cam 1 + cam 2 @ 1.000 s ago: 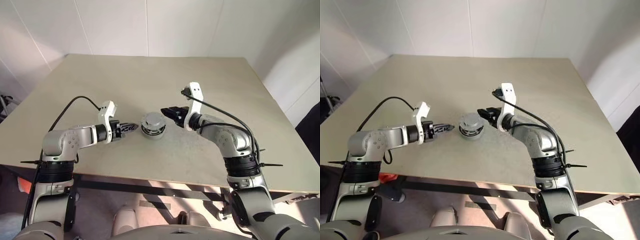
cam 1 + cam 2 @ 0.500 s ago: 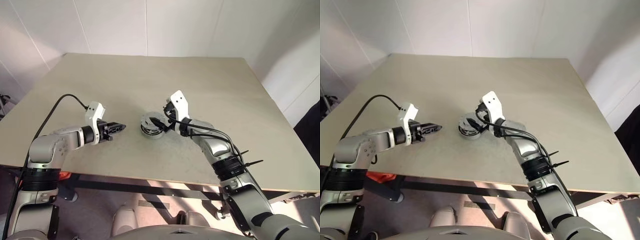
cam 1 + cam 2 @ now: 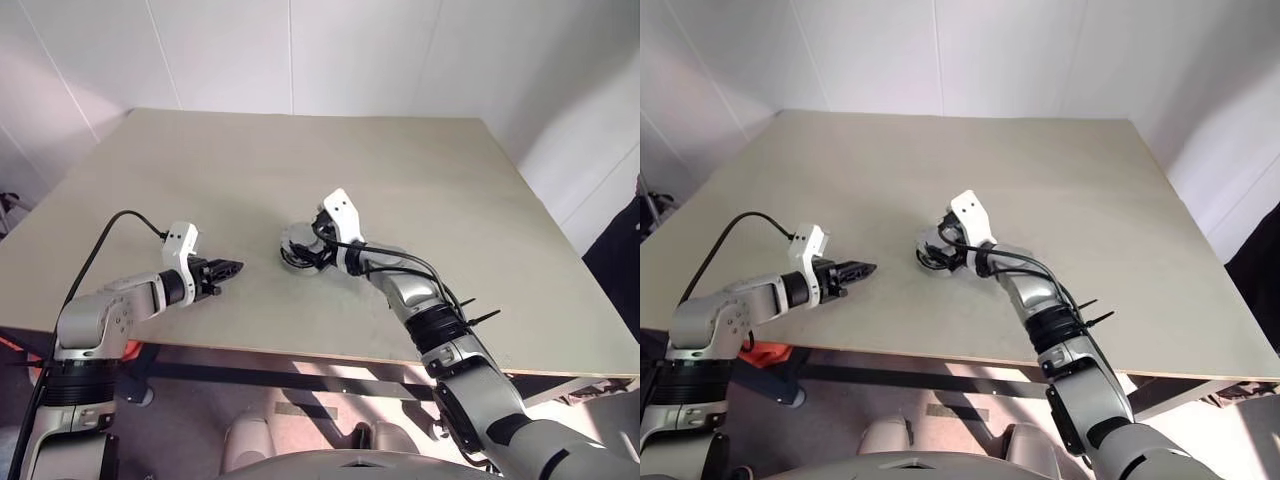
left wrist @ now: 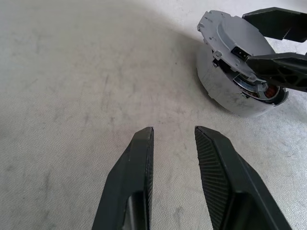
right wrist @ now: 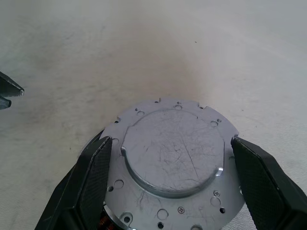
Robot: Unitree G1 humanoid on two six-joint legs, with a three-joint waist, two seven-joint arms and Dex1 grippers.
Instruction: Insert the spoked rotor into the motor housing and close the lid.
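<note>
We see the motor housing (image 4: pixel 225 88) standing on the beige table (image 3: pixel 420 180), near its middle. The lid (image 5: pixel 175 158) lies on top of the housing. In the left wrist view it sits tilted, with one edge raised, and a little copper-orange winding shows in the gap under it. We cannot tell from these views if the spoked rotor is inside.

The right gripper (image 5: pixel 172 158) is at the housing, with its two black fingers (image 5: pixel 93 172) spread wide, one on each side of the lid's notched edge. The fingers seem to touch the rim, but we are not sure that they press on it.

The left gripper (image 4: pixel 172 139) is above the bare table, well apart from the housing and pointing toward it. Its fingers are a little apart, with a narrow gap between the tips, and nothing is between them. A black cable (image 3: pixel 105 240) runs from its wrist back over the table edge.
</note>
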